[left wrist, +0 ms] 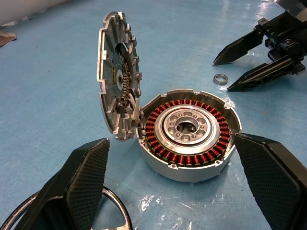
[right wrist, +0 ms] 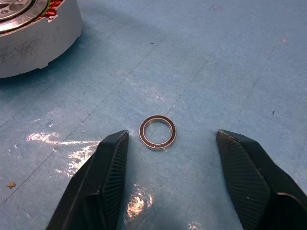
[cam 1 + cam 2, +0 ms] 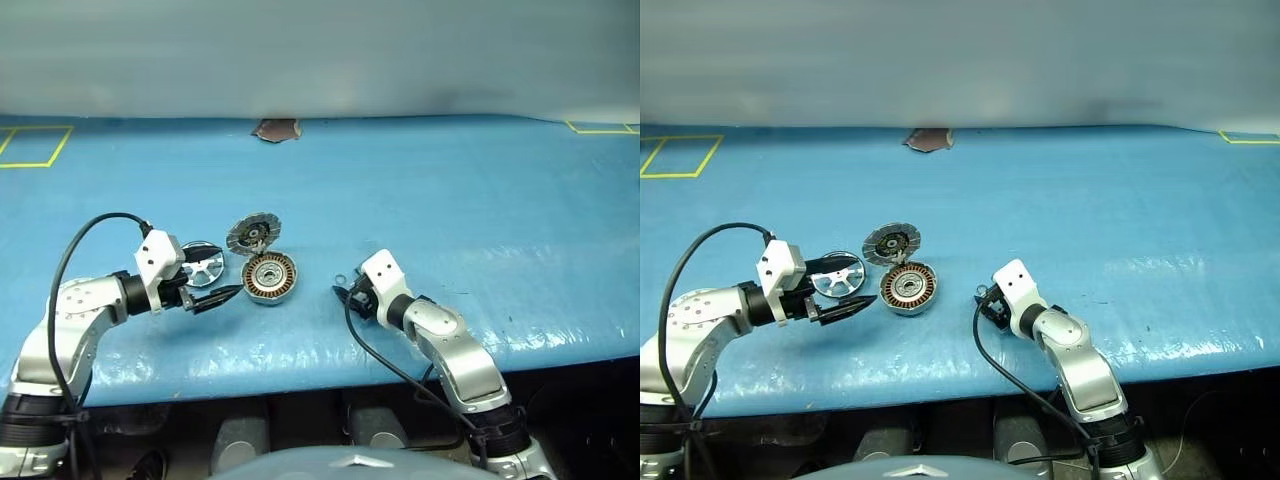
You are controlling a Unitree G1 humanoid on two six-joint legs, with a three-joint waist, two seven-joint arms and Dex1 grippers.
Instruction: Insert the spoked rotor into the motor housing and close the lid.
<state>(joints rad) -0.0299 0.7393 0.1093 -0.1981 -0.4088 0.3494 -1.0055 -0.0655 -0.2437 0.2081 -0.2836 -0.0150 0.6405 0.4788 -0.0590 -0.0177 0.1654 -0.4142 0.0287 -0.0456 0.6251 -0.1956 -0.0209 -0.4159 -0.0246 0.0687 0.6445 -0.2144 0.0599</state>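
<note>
Housing with copper windings, lid upright, sits between left gripper's spread, empty fingers; right gripper parted around small ring.

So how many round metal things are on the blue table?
4: spoked rotor beside the left gripper, motor housing, its raised lid, small ring between the right gripper's fingers.

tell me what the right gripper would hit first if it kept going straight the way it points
Most likely the small metal ring lying flat on the blue table cover, just ahead between the open jaws of the right gripper. The motor housing sits farther off to one side.
</note>
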